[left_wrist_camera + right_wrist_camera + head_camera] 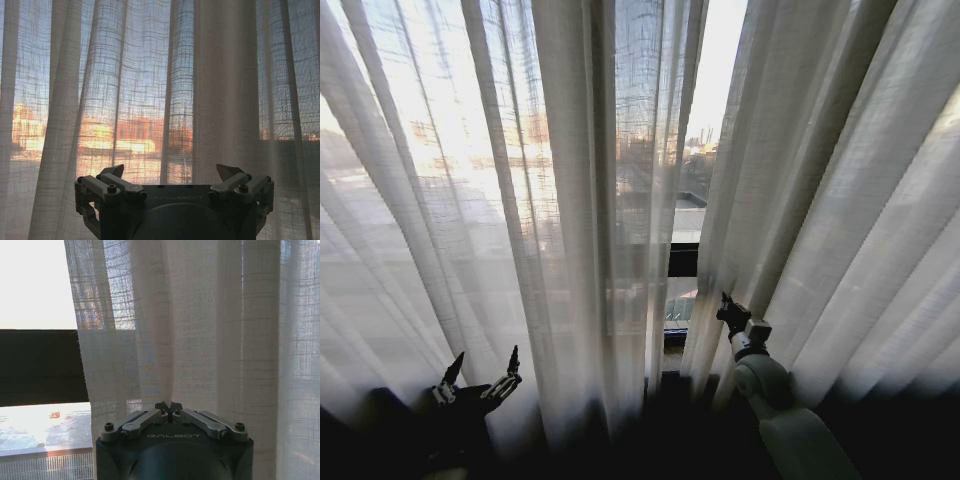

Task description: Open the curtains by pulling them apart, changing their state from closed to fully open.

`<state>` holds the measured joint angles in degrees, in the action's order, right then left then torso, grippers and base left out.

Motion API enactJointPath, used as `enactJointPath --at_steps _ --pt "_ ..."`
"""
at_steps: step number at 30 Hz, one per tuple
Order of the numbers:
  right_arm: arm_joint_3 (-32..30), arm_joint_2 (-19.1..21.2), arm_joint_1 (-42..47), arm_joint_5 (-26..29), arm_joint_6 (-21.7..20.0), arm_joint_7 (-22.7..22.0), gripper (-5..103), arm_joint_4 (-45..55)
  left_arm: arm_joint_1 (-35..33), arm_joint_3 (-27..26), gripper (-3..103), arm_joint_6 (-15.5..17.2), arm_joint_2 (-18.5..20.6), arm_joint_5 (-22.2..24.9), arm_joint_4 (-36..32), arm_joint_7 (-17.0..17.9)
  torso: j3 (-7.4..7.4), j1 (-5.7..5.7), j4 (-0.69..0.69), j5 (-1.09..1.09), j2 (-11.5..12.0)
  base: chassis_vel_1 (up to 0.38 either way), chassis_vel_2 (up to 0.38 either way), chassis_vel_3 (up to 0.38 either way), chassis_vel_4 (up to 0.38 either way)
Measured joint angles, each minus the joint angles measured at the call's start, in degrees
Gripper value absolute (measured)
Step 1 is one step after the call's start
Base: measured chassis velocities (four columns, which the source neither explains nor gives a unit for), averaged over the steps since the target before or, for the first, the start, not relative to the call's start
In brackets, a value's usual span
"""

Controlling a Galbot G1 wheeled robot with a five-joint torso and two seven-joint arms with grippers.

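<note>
Right wrist view: right hand (170, 406) pinching curtains (210, 330) edge; head view: left hand (478, 376) spread, empty.

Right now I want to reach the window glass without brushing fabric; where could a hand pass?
One free slot: the narrow gap between the left curtain panel and the right curtain panel, crossed by the dark frame bar. The right end effector, shut on that panel's edge, crowds its foot. The open left end effector faces unbroken pleats.

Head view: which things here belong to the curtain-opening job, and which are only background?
Job:
- curtains
- right gripper, fingers shut on the right panel's edge
- left gripper, fingers open, low before the left panel

Background:
- dark window frame bar
- buildings outside
</note>
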<state>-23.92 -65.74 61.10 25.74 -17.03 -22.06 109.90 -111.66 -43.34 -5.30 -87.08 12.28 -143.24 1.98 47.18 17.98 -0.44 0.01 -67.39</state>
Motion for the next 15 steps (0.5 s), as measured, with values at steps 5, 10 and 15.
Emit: enactJointPath --at_steps 5,10,15 --pt "0.99 0.14 0.27 -0.03 -0.05 -0.15 0 0.60 -0.20 0.03 100 -0.44 -0.44 -0.01 0.00 -0.10 0.00 0.00 0.00 0.02 0.00 -0.238 -0.240 0.224 0.229" --pt "1.23 0.20 0.40 -0.07 -0.06 -0.20 0 0.71 -0.62 -0.13 100 -0.97 -0.77 -0.01 0.00 -0.12 0.00 0.00 0.01 0.00 0.00 -0.294 -0.304 0.297 0.289" --pt "1.24 0.16 0.55 -0.13 -0.06 -0.22 0 0.85 -1.08 -0.22 100 -1.51 -1.07 -0.04 0.00 -0.19 0.00 0.00 0.00 0.01 0.00 -0.325 -0.349 0.318 0.325"
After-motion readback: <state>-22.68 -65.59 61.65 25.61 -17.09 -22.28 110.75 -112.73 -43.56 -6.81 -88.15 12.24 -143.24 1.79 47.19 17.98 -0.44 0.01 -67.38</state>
